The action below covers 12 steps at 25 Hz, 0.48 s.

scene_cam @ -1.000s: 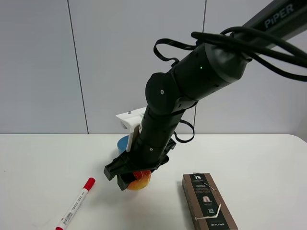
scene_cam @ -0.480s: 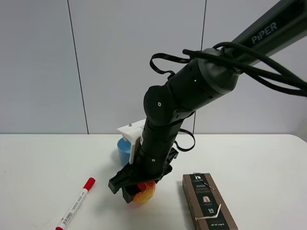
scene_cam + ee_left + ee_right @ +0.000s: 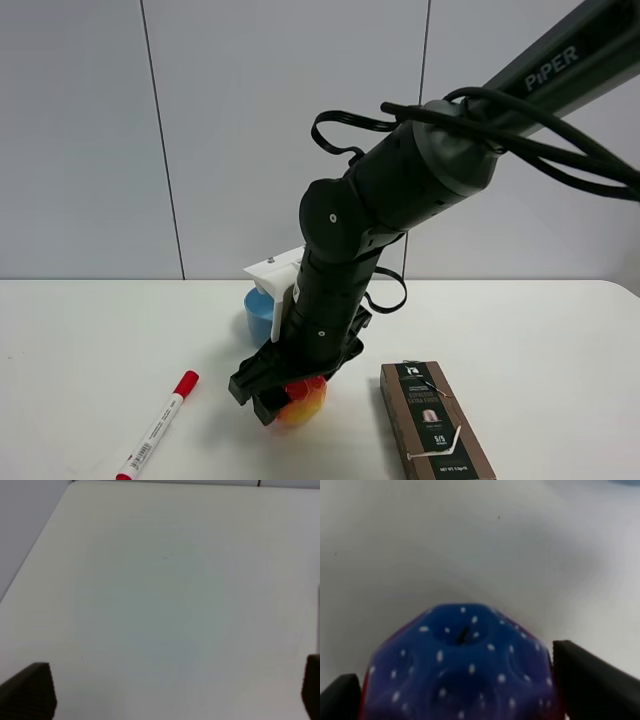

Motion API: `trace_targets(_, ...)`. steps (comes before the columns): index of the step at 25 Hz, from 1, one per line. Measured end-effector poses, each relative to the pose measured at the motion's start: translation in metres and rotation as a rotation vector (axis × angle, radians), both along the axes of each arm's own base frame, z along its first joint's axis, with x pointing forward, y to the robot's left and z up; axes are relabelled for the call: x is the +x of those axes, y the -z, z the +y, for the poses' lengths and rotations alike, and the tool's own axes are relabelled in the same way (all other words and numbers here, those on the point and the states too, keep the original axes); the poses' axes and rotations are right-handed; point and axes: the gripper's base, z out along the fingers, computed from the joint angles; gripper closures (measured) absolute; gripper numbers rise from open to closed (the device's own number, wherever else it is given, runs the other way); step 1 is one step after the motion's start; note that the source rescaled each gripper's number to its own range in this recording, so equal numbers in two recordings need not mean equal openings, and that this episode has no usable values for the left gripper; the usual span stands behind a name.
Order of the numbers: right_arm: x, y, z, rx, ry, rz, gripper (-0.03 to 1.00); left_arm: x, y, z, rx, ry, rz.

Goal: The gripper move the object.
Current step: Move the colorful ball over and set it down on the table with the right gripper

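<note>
My right gripper [image 3: 282,397], a black claw on a thick black arm with a white bracket, is shut on the small rainbow ball [image 3: 303,398]. It holds the ball at or just above the white table, in front of the blue bowl. In the right wrist view the ball [image 3: 460,667] shows its dimpled blue top between the two black fingers [image 3: 592,680]. My left gripper [image 3: 175,692] is open over bare table, with only its fingertips [image 3: 30,690] at the frame's corners.
A blue bowl [image 3: 260,312] stands just behind the right arm. A red-capped marker [image 3: 158,425] lies on the table to the left. A brown box [image 3: 434,420] lies to the right. The white table [image 3: 90,340] ends at a grey wall.
The right arm has come down and a little to the right with the ball, bringing it from above the table close to its surface. The left gripper's earlier position is not shown.
</note>
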Motion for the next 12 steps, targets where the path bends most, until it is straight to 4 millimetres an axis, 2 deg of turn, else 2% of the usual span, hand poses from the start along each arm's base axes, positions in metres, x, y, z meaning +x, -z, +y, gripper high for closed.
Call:
trace_targets(4,0.0001,0.0,0.0001,0.005,0.015,0.004,0.58,0.0,0.0,0.0,0.0,0.0,0.0)
trace_targets(9,0.0001,-0.0005,0.0001,0.011,0.032,0.008,0.57,0.0,0.0,0.0,0.0,0.0,0.0)
trace_targets(12,0.0,-0.0079,0.0,0.026,0.045,0.0,0.56,0.0,0.0,0.0,0.0,0.0,0.0)
